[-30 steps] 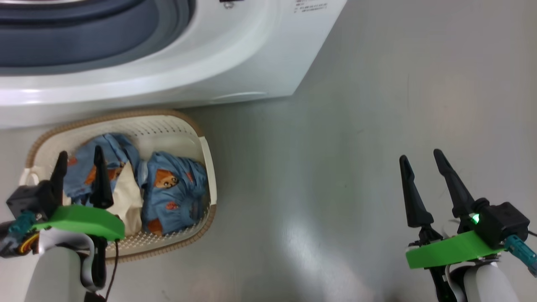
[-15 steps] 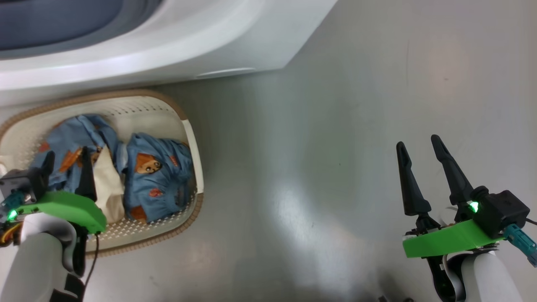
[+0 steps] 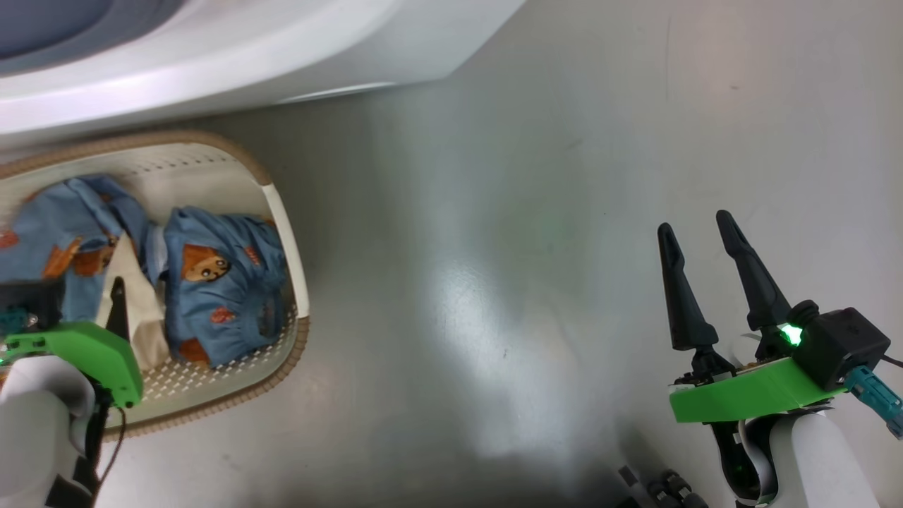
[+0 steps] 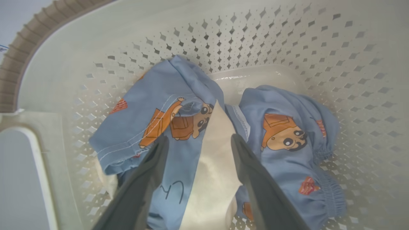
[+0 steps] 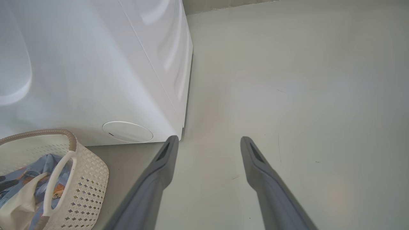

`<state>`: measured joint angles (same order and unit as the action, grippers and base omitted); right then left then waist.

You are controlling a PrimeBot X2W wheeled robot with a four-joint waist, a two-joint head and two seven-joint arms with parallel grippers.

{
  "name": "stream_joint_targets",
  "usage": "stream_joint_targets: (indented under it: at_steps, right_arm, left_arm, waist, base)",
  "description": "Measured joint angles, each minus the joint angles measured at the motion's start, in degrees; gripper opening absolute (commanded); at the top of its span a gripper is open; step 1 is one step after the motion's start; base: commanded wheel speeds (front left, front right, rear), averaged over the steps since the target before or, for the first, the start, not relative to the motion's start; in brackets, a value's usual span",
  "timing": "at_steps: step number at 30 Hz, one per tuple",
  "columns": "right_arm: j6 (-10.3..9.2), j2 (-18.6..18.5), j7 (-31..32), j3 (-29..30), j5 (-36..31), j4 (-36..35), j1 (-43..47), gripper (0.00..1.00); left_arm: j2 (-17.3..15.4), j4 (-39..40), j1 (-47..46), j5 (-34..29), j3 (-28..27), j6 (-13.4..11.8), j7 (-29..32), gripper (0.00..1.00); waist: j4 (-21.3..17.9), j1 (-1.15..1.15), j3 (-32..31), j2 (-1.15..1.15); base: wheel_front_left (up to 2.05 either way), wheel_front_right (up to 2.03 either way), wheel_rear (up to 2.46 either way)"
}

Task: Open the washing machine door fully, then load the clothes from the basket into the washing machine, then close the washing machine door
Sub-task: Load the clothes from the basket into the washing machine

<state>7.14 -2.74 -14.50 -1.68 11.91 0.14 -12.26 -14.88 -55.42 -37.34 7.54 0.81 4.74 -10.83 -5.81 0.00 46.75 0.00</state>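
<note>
**Left claw poised wide over the laundry basket**

The robot's left claw (image 4: 198, 143) hangs inside the basket (image 4: 287, 41), its two fingers spread wide and holding nothing. The clothes (image 4: 153, 115) lie straight ahead of it. A cream fold (image 4: 211, 159) runs lengthwise up the gap between the fingers, so the claw would close across its narrow side. A blue bear-print bundle flanks the fold on either side, the right bundle (image 4: 281, 127) just beside one fingertip.

The count is two blue bundles, one cream piece and one basket.

The right claw (image 3: 693, 224), equally wide and empty, hovers over bare floor (image 3: 494, 282), well apart from the basket. That leaves the left arm plainly the nearer for the first pick.

Beyond the basket stands the one washing machine (image 5: 96, 64), with a round flap (image 5: 127, 131) low on its front. The basket's long side lies along that front. At the head view's upper left the grey seal (image 3: 42, 21) of the opening shows uncovered, which suggests the door is already swung clear. Both bundles wait to be loaded.
</note>
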Motion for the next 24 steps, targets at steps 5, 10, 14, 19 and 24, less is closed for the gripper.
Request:
stream_joint_targets:
  at_steps: [5, 10, 14, 19, 24]
  right_arm:
    - [0.0, 0.0, 0.0, -0.2, 1.2, 0.0, -0.2, 1.0]
    - [0.0, 0.0, 0.0, -0.2, 1.7, -0.4, -0.9, 1.0]
    - [0.0, 0.0, -0.1, -0.2, 1.9, -0.5, -0.9, 1.0]
    - [0.0, 0.0, -0.1, -0.2, 2.0, -0.5, -1.0, 1.0]
    - [0.0, 0.0, -0.1, -0.2, 2.0, -0.5, -1.9, 1.0]
  left_arm:
    - [-1.6, -2.8, -2.1, -1.4, 1.6, 0.0, 1.3, 1.0]
    - [-2.4, -4.8, -4.4, -1.4, 2.4, 0.1, 1.4, 1.0]
    - [-3.4, -6.5, -6.3, -2.2, 3.3, 0.1, 2.6, 1.0]
    - [-3.8, -9.1, -8.2, -2.4, 4.0, 0.6, 5.2, 1.0]
    - [-4.3, -11.0, -10.5, -2.4, 4.3, 0.6, 7.4, 1.0]
  waist:
    - [-0.9, 0.0, 1.4, 0.0]
    - [-1.6, 0.0, 2.9, 0.0]
    - [-2.1, 0.0, 3.8, 0.0]
    - [-2.5, 0.0, 4.5, 0.0]
    - [-2.7, 0.0, 4.8, 0.0]
  base:
    - [0.0, 0.0, 0.0]
    - [0.0, 0.0, 0.0]
    - [0.0, 0.0, 0.0]
    - [0.0, 0.0, 0.0]
    - [0.0, 0.0, 0.0]
